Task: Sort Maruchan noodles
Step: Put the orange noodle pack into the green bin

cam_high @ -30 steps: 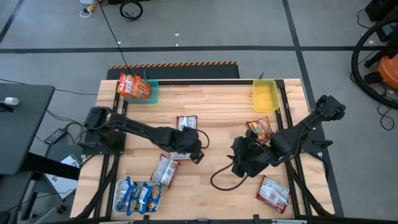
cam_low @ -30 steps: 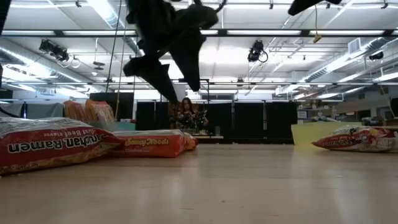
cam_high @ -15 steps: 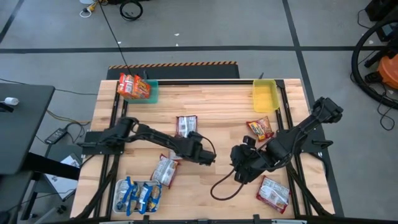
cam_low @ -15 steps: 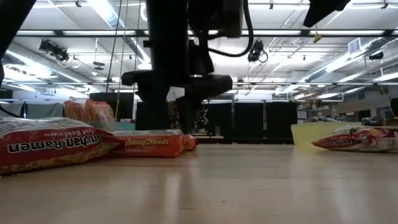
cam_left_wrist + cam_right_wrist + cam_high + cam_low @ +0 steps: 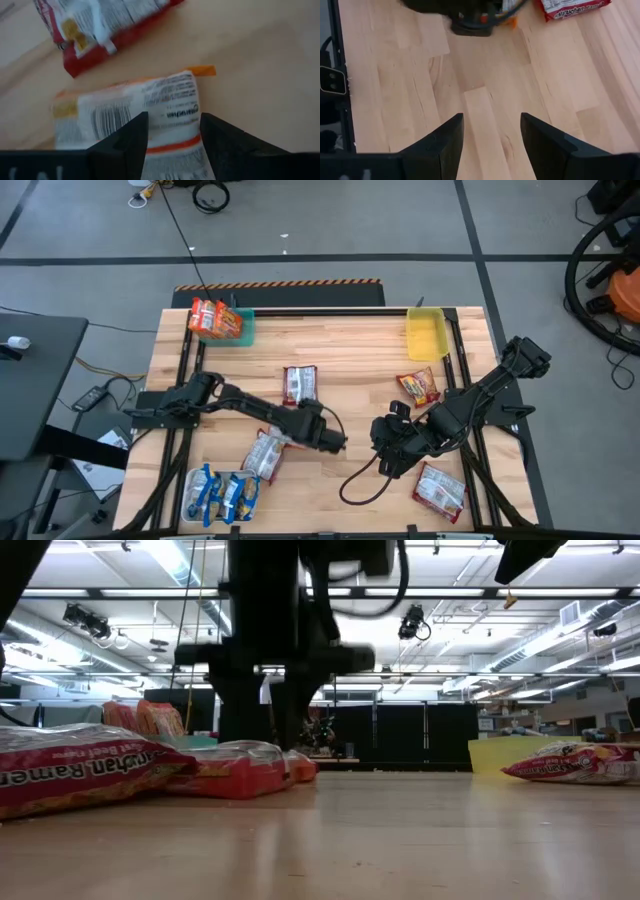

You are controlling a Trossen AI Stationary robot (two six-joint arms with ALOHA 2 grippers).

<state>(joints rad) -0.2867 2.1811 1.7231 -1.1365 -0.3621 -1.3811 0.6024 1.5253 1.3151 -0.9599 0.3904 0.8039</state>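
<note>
Ramen packets lie scattered over the wooden surface (image 5: 340,340) before us. We count an orange-and-white packet (image 5: 266,452) lying flat near the middle-left, its printed back and barcode facing up, with a red-and-white packet (image 5: 299,383) beyond it. Blue-and-yellow packets (image 5: 224,495) sit bunched in the near-left corner, and orange ones (image 5: 212,318) stand in the teal tray (image 5: 241,330) at the far-left corner. Another packet (image 5: 419,387) rests below the yellow tray (image 5: 425,332) on the right side, and a red-and-white one (image 5: 440,488) lies at the near-right.

We see the left arm stretched low across the surface, its left gripper (image 5: 171,135) down over the orange-and-white packet, one finger on each side of the packet's end. The fingers stand partly apart around it; we cannot tell whether they are pressing on the wrapper.

The right arm reaches in from the right edge, bent toward the middle. Its right gripper (image 5: 491,135) hangs over bare wood with fingers about half open, holding nothing.
</note>
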